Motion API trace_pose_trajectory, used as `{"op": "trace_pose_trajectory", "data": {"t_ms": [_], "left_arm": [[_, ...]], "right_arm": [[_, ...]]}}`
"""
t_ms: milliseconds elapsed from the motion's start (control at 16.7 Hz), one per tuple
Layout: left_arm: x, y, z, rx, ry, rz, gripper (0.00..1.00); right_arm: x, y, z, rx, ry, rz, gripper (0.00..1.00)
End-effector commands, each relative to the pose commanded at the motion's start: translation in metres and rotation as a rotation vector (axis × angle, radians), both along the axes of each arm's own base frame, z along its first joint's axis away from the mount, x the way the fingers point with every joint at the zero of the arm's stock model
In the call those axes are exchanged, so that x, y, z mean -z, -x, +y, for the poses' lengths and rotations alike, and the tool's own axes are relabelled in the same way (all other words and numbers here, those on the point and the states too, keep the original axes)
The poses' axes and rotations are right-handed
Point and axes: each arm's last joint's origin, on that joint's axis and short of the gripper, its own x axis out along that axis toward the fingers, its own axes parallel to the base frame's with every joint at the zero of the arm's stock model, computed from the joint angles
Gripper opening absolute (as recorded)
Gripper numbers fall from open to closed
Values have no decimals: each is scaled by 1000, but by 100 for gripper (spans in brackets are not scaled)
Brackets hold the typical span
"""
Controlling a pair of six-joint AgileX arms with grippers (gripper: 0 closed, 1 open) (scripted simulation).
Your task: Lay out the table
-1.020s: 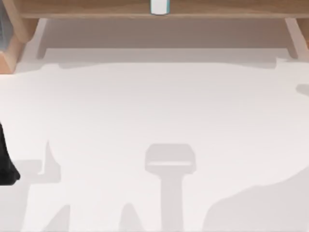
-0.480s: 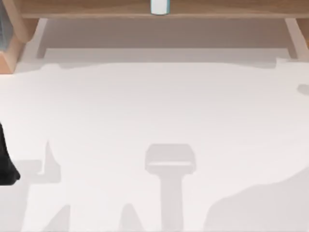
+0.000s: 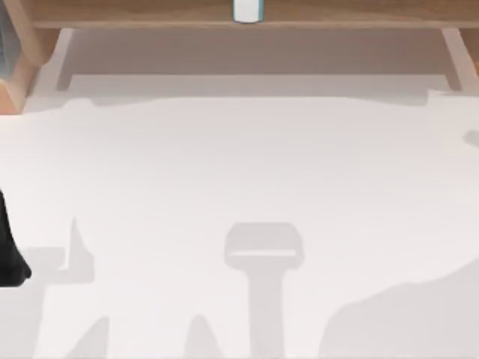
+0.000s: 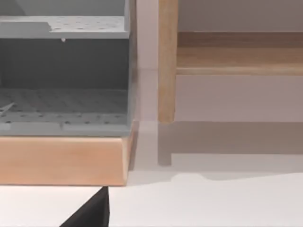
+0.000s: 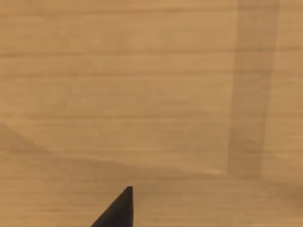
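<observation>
The table (image 3: 239, 172) is a broad white top, bare except for grey shadows across its near half. A black part of my left arm (image 3: 9, 254) shows at the table's left edge. In the left wrist view a black tip of my left gripper (image 4: 92, 213) hangs over the white top, close to a wooden base (image 4: 61, 161). In the right wrist view a black tip of my right gripper (image 5: 118, 210) stands close before a light wooden surface (image 5: 142, 94).
A wooden shelf (image 3: 150, 15) on legs runs along the table's back edge, with a small white and teal object (image 3: 246, 10) on it. At the back left, a grey perforated rack (image 4: 64, 80) sits on the wooden base beside a wooden post (image 4: 167, 61).
The shadows at the table's right side have shifted very slightly. The black part of my left arm has stayed in place.
</observation>
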Motion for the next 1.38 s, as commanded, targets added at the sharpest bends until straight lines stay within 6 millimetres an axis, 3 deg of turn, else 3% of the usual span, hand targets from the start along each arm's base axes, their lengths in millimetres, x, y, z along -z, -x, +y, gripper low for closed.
{"op": "trace_pose_trajectory", "data": {"t_ms": [300,360,480,660,840,1080,1260,1380], "left_arm": [[0,0,0,0,0,0,100],[0,0,0,0,0,0,100],[0,0,0,0,0,0,100],[0,0,0,0,0,0,100],[0,0,0,0,0,0,100],[0,0,0,0,0,0,100],[0,0,0,0,0,0,100],[0,0,0,0,0,0,100]], "right_arm": [[0,0,0,0,0,0,100],[14,7,0,7,-26,49,100],[12,8,1,6,-37,52,100],[-7,16,11,6,-131,76,100],[-47,36,27,22,-289,95,100],[-121,89,62,51,-538,61,100],[-168,151,97,52,-729,-6,100],[-183,196,120,39,-858,-51,100]]}}
